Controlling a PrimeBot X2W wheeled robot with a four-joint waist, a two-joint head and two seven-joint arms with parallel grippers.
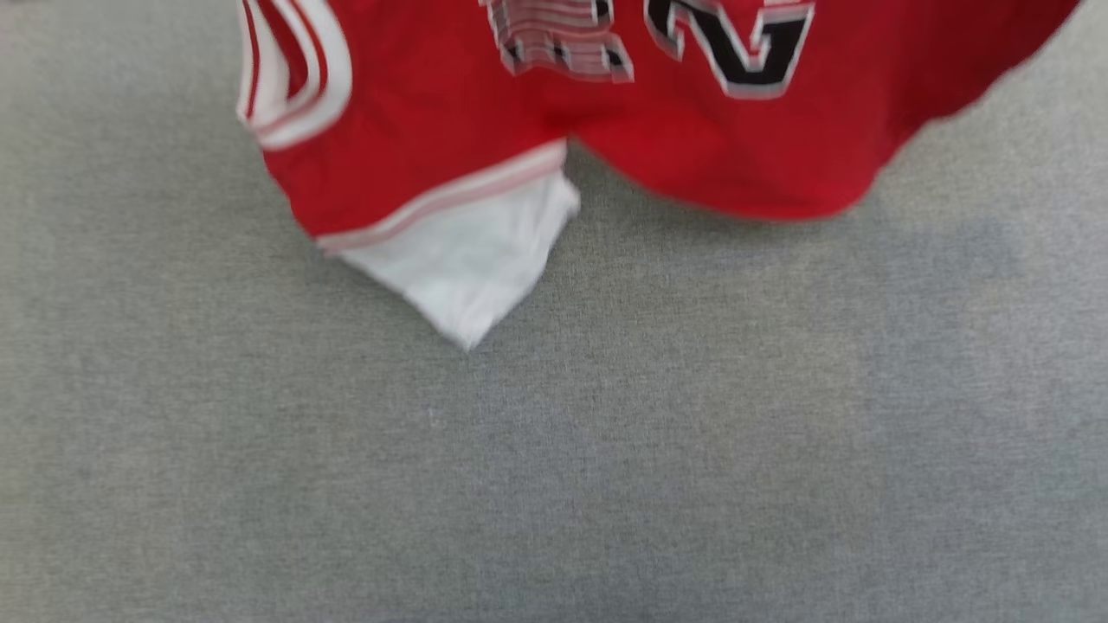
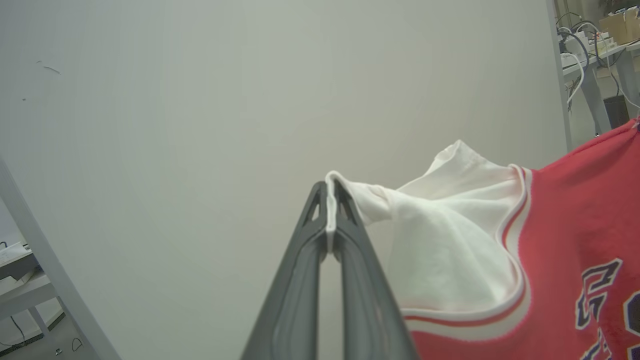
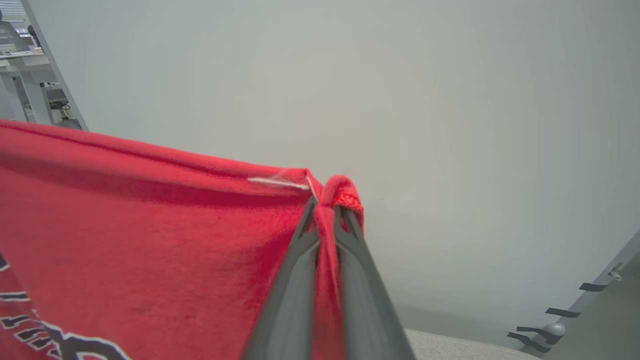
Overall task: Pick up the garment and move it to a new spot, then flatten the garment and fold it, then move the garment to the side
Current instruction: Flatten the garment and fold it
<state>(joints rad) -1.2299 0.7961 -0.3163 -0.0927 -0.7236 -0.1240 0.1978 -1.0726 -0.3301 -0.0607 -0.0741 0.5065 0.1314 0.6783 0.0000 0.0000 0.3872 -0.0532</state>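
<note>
Notably, the garment [image 1: 450,130] was red with a white sleeve, striped trim and black, white-outlined print. Left claw [image 2: 330,200] gripped its white sleeve; right claw [image 3: 326,212], a red edge.

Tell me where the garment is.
The garment hangs across the top of the head view over the grey surface, stretched between the left tool, pinching a white sleeve, and the right tool, pinching a red edge.

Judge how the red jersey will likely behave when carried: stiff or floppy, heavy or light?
Probably floppy: the garment sags between the grips, its white sleeve dangling. Likely light: small pinches by the left gripper and right gripper hold it up.
</note>
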